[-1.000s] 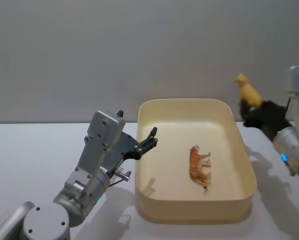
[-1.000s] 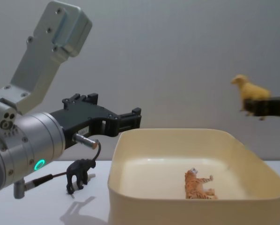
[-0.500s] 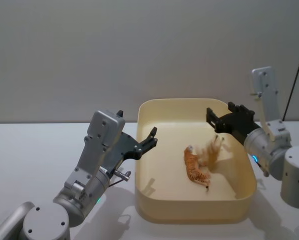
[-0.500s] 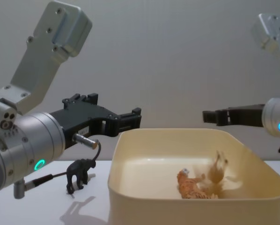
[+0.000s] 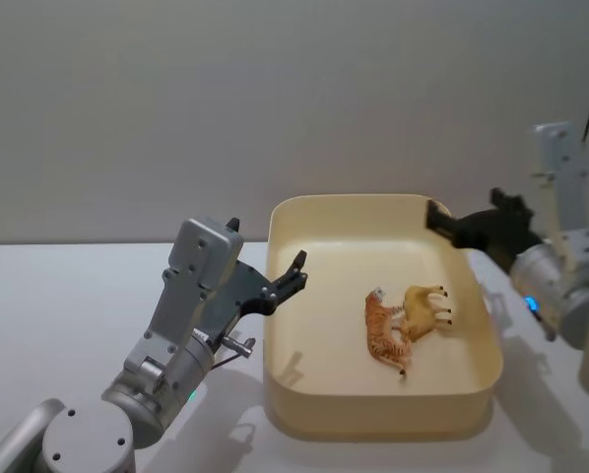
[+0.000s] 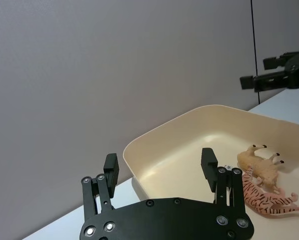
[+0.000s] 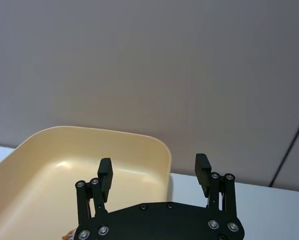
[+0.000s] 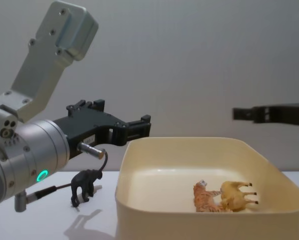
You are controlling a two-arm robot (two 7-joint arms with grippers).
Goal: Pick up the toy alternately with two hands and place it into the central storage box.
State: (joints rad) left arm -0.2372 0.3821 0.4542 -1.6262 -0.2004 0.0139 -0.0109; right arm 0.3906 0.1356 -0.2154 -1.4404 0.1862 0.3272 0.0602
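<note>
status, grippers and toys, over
Left gripper open, empty, by left rim of storage box. Right gripper open, empty, above far right corner. Tiger and tan toy lie inside; black toy stands outside, left.

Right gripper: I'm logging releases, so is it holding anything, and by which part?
Nothing is held: the right gripper has open, empty jaws, and so has the left gripper.

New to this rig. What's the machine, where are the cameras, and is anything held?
A two-armed robot at a white table. Cameras: one on its head looking down, one on its chest looking across, one on each wrist. The cream tub holds a striped tiger and a tan animal, lying touching. A black animal stands on the table left of the tub. The left gripper, by the tub's left rim, and the right gripper, above its far right corner, are open and empty.
</note>
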